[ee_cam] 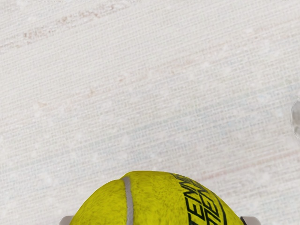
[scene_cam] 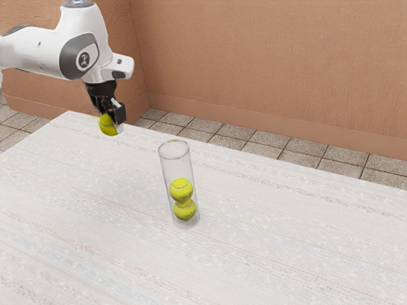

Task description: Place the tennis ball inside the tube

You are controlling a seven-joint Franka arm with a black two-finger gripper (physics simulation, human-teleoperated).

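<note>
In the exterior view my gripper (scene_cam: pixel 110 121) is shut on a yellow tennis ball (scene_cam: pixel 107 125), held above the table's far left part. The clear tube (scene_cam: pixel 166 166) stands upright on the table, to the exterior view's right of the held ball and lower in the picture. Two tennis balls (scene_cam: pixel 182 189) are stacked in its lower part, and its upper part holds none. In the wrist view the held ball (ee_cam: pixel 154 199) has a fingertip against each side. A sliver of the tube (ee_cam: pixel 296 119) shows there too.
The white patterned table (scene_cam: pixel 286 235) stretches around the tube. Beyond its far edge lie the tiled floor (scene_cam: pixel 254 138) and a tan wall (scene_cam: pixel 267 70).
</note>
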